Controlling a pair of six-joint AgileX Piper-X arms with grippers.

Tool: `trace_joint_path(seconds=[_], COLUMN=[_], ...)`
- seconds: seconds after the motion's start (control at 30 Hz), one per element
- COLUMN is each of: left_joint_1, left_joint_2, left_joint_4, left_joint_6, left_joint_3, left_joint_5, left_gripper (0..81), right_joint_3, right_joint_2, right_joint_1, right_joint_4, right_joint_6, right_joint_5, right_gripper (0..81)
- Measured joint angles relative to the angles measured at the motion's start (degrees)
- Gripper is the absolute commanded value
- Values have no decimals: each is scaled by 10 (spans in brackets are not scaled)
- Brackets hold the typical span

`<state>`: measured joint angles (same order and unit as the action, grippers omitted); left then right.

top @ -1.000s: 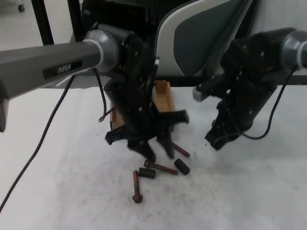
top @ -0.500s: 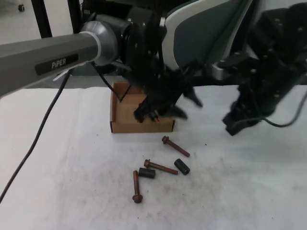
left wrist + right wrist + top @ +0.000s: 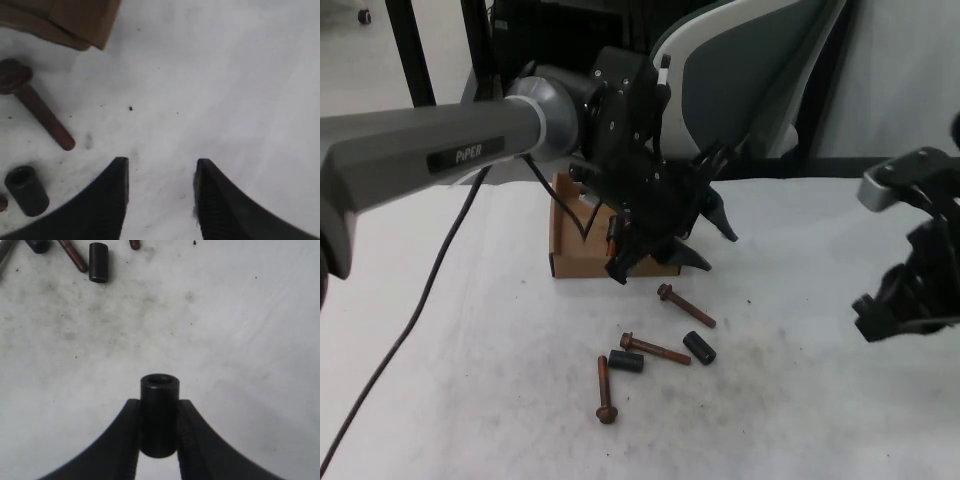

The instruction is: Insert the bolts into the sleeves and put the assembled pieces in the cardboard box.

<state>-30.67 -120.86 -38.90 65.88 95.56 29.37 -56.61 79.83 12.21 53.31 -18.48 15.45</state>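
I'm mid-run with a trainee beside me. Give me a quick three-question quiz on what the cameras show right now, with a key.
1. True or false: the right tool is empty.
2. How many bolts lie loose on the bench? A: two. B: three. C: four.
3. Fill in: the left tool hangs by the cardboard box with its jaws ____.

Key
1. False: it is shut on a sleeve.
2. B.
3. Open, with nothing between them.
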Motion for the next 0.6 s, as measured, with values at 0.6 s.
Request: trace_joint_path(seconds=[0.6], left_joint_1=[0], left_joint_2=[-2], left_joint_4=[-75], left_joint_6=[28], left_joint_3=[0], left_joint_5=[-86], left_gripper=[237], right_joint_3=[47], right_joint_2=[-89], right_joint_1=[0], right_joint_4=[0], right_joint_6=[31], right_joint_5=[16], right_gripper=[2])
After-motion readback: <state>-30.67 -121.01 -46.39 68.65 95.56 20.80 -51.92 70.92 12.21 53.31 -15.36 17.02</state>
